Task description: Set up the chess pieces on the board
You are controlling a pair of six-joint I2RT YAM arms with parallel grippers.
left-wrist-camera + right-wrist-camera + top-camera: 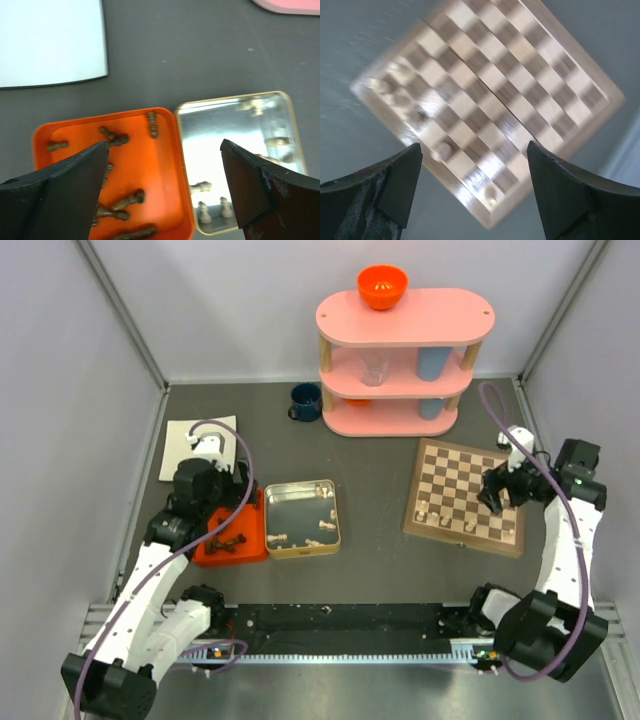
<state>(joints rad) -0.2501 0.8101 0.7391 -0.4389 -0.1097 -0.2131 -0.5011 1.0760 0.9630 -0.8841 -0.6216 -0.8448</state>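
A dark grey table (370,460) sits between pale walls (60,390). The board (452,472) lies at 3 o'clock, with the right gripper (493,502) spread wide and empty above it. A few cream chess pieces (442,149) line its edge, blurred. At 8 o'clock the left gripper (164,145) gapes empty over an orange tray (162,170) of dark chess pieces (127,200) and a tin (235,125).

It was a robot lab cell: grey panel walls (60,390) on aluminium struts (122,312) enclosed the dark tabletop (375,475) ahead of the bolted arms (150,580).
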